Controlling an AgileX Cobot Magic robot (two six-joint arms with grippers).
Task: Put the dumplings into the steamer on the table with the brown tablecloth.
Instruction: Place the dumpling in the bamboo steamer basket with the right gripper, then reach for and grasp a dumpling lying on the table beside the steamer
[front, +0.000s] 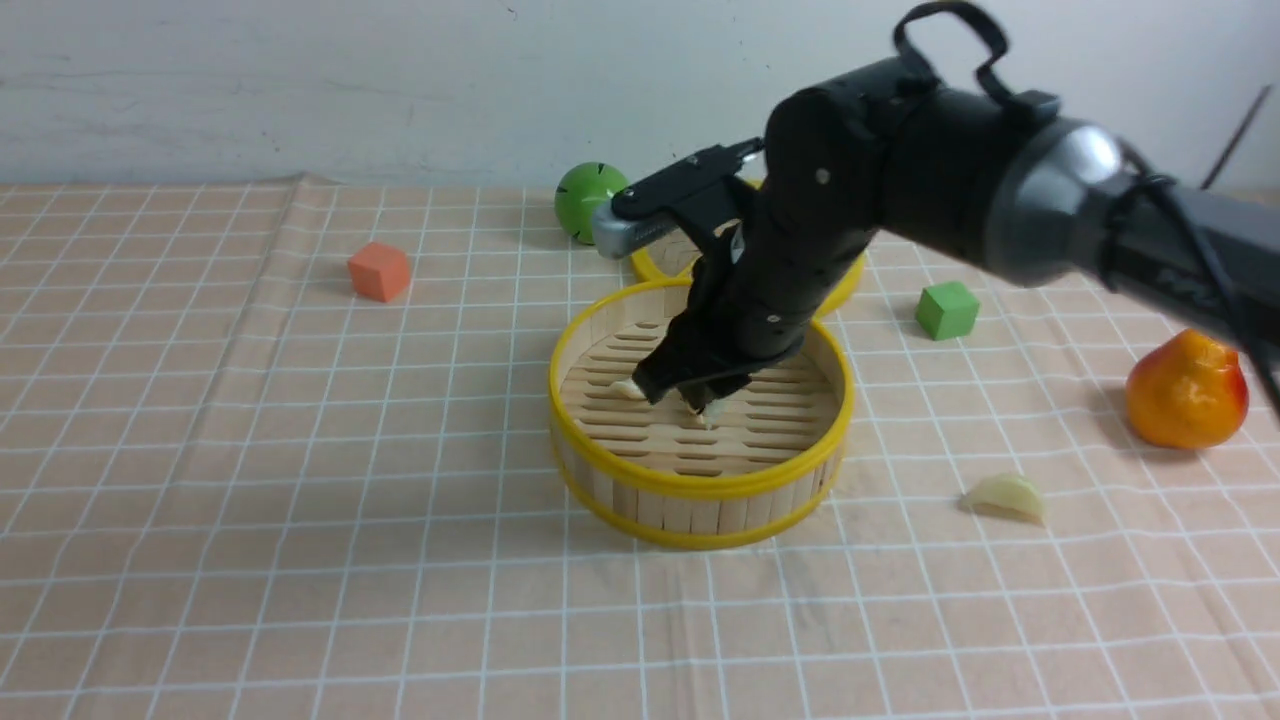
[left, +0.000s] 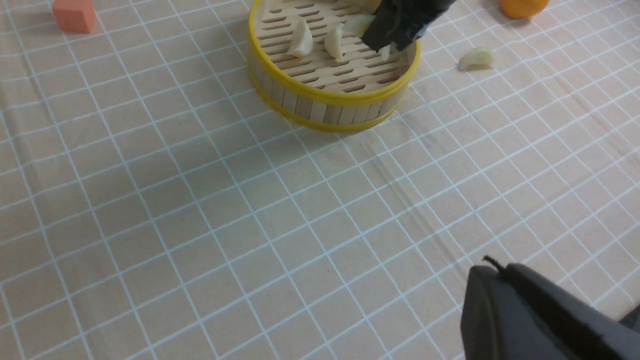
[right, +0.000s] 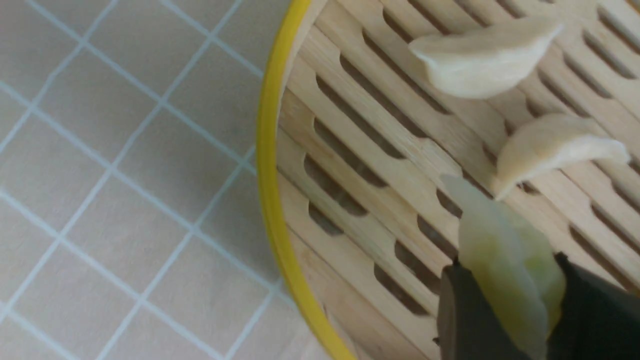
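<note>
The steamer (front: 700, 488) stands mid-table on the brown tablecloth (front: 300, 450). My right gripper (front: 700, 400) reaches down inside it and is shut on a greenish dumpling (right: 490, 225), held well above the slatted floor. Two more dumplings (right: 480, 55) (right: 550, 145) lie on the floor beside it; the left wrist view shows them too (left: 301, 39) (left: 334, 43). Another dumpling (front: 1005, 495) lies on the cloth to the right of the steamer. My left gripper (left: 492, 267) hangs shut and empty over bare cloth, well short of the steamer (left: 325, 95).
A flat yellow-rimmed lid (front: 655, 268) lies just behind the steamer, mostly hidden by the right arm. A green ball (front: 588, 200) sits at the back, an orange cube (front: 379, 271) to the left, a green cube (front: 947, 310) and an orange-red pear (front: 1187, 390) to the right.
</note>
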